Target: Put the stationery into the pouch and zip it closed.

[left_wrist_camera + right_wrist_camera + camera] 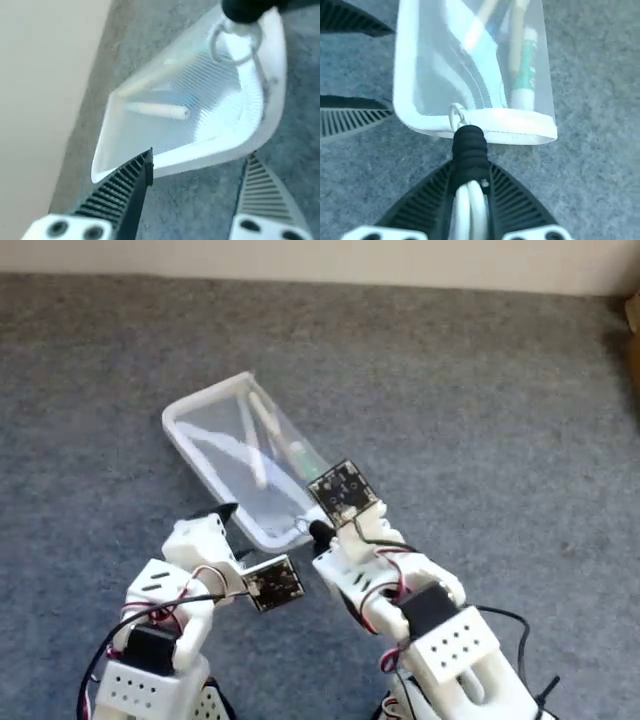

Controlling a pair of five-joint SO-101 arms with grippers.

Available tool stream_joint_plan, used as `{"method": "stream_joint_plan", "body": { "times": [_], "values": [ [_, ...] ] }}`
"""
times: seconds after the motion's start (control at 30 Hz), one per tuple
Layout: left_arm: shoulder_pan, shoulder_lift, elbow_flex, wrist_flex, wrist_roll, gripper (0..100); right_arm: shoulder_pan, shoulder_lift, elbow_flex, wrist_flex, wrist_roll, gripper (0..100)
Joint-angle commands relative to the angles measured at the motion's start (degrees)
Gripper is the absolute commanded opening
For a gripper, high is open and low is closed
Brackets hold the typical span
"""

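Pinching zip pull [468, 142] with right gripper [468, 162], left gripper [200, 157] jaws spread beside pouch [215, 440]

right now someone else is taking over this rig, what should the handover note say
Right gripper: fingers shut on the black zip pull, at the pouch's end nearest the arms.
Left gripper: open, fingers beside the pouch's edge, not clamping it.
Done: the stationery is inside the pouch, flat on the grey carpet.
Left: the zip. I cannot tell how far it is closed; check, then finish the pull.
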Motion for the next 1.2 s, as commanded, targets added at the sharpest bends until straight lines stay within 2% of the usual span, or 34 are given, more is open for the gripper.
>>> {"method": "stream_joint_plan", "body": {
  "times": [0.0,0.3,0.4,0.67,0.97,1.17],
  "values": [
    [2.68,-1.54,1.19,-1.76,1.67,27,-1.63,-4.00,-1.45,0.75,-0.35,0.4],
    [9.80,-1.36,1.19,-1.76,1.93,26,-1.54,-4.26,-1.36,0.75,-0.35,0.4],
    [11.65,-1.36,1.19,-1.67,1.76,22,-1.54,-4.35,-1.27,0.75,-0.35,0.4],
    [12.62,-1.27,1.19,-1.49,1.58,19,-1.54,-4.35,-1.36,0.84,-0.53,0.4],
    [12.44,-1.45,-0.84,4.75,-1.76,19,-1.45,-4.44,-1.54,0.84,-0.53,0.4],
    [12.53,-1.45,-8.48,11.43,-2.02,20,-1.36,-4.70,-1.71,4.18,-0.44,0.4]
  ]
}}
